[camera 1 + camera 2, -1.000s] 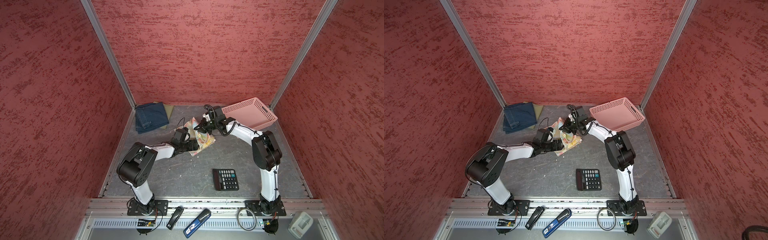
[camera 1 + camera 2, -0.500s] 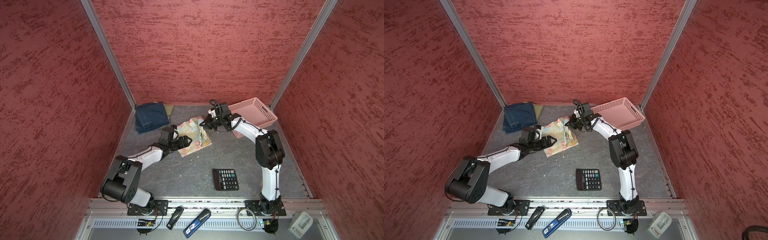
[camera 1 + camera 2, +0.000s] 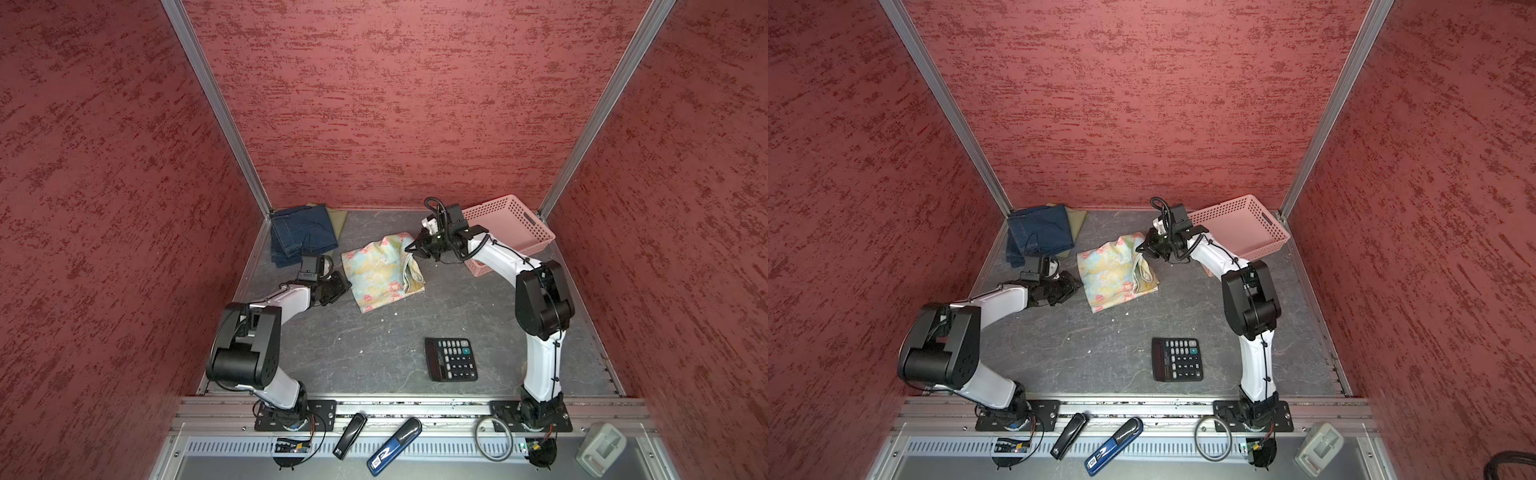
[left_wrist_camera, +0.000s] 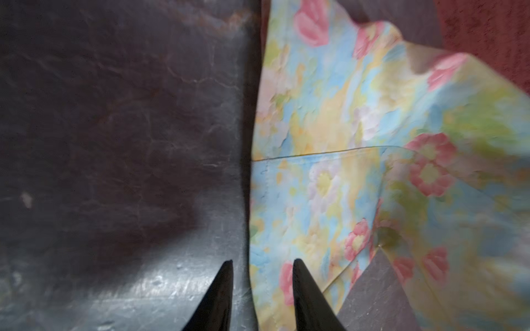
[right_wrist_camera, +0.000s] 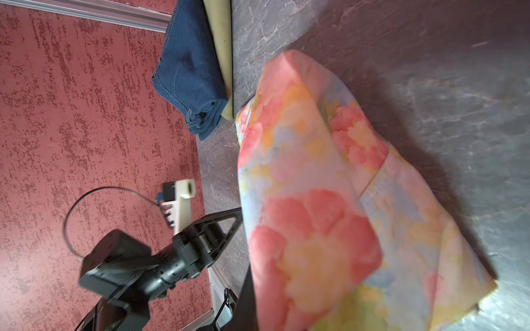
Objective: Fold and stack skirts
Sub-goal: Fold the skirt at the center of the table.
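Observation:
The floral skirt (image 3: 382, 274) (image 3: 1117, 274) lies folded on the dark table, mid-back. My left gripper (image 3: 343, 284) (image 4: 261, 263) sits low at its left edge, jaws a little apart, with the cloth's hem (image 4: 258, 229) between the tips. At the skirt's far right corner my right gripper (image 3: 411, 249) (image 3: 1140, 249) is shut on the cloth, which hangs close over the right wrist view (image 5: 315, 200). In the back left corner the denim skirt (image 3: 301, 237) (image 5: 189, 71) lies folded on the olive skirt (image 3: 337, 218) (image 5: 220, 43).
A pink basket (image 3: 523, 245) (image 3: 1254, 245) stands at the back right, just behind the right arm. A black calculator (image 3: 452, 358) lies front right. Red walls close in three sides. Small tools lie on the front rail (image 3: 395, 446).
The floral skirt was bunched between the grippers and now lies spread out to the left. My left gripper drew back to its left edge and its jaws narrowed. The right gripper kept its hold.

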Action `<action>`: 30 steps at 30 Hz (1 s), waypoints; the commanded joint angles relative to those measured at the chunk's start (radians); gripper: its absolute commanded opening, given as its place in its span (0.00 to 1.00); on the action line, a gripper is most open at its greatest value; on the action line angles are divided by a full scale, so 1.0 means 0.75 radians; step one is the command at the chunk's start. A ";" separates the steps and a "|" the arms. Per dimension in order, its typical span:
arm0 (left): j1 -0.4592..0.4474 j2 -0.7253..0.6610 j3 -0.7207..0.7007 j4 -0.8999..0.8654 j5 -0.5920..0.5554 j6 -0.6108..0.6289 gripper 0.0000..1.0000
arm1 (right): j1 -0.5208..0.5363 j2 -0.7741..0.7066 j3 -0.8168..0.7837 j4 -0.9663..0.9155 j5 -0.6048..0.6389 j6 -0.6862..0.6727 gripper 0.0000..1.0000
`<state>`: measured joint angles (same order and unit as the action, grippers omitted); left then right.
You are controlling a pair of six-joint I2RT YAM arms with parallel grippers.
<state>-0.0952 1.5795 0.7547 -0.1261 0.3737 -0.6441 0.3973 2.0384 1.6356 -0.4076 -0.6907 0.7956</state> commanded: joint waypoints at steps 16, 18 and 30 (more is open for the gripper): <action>-0.012 0.319 0.076 0.193 0.087 -0.009 0.04 | 0.052 -0.054 -0.017 0.024 0.065 0.030 0.00; -0.016 0.324 0.074 0.196 0.090 0.000 0.02 | 0.074 -0.027 0.018 0.030 0.081 0.047 0.00; -0.041 0.364 0.085 0.241 0.105 0.004 0.01 | 0.213 0.117 0.148 0.076 0.220 0.186 0.00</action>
<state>-0.1097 1.8130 0.8234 0.0834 0.4690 -0.6544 0.5396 2.0972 1.7153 -0.3931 -0.5747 0.8772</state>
